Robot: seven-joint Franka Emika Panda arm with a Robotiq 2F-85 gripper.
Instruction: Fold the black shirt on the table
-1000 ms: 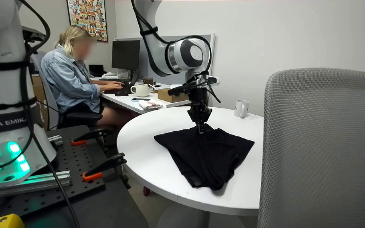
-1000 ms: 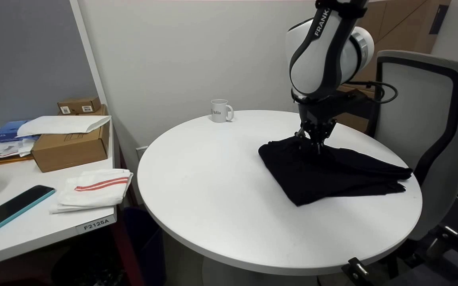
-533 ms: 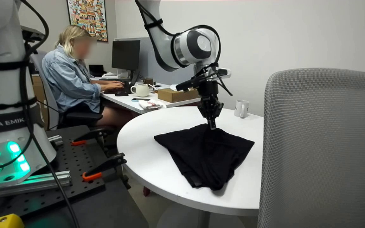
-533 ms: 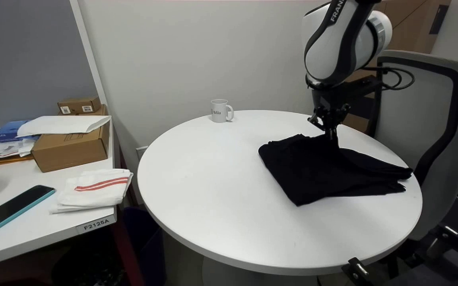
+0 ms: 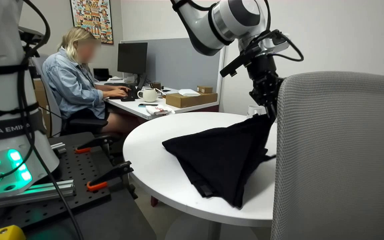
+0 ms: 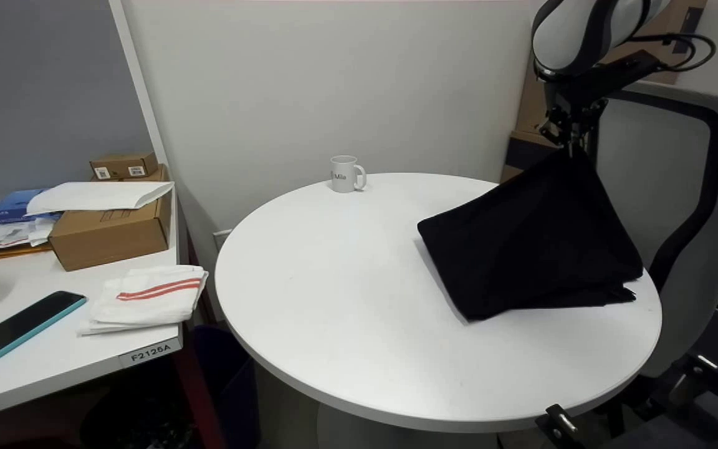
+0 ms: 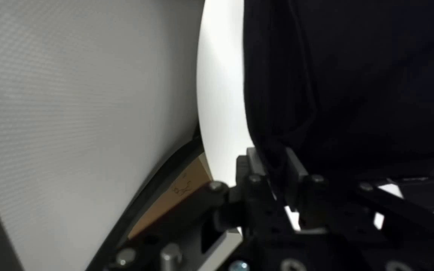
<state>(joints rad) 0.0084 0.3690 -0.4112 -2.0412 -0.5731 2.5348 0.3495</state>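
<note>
Black shirt (image 6: 533, 249): pinched and raised at one edge between narrowed jaws of gripper (image 7: 273, 162), draped down onto round white table (image 6: 334, 280). In an exterior view, near gray mesh-backed office chair (image 6: 664, 162) and well apart from white Mila mug (image 6: 343, 174).

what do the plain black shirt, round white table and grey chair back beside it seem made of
Plain black shirt: matte cloth, fibre unclear, bending in soft folds. Round white table: smooth, perhaps laminate, given its faint sheen. Grey chair back: likely synthetic mesh, showing a fine grid.
</note>
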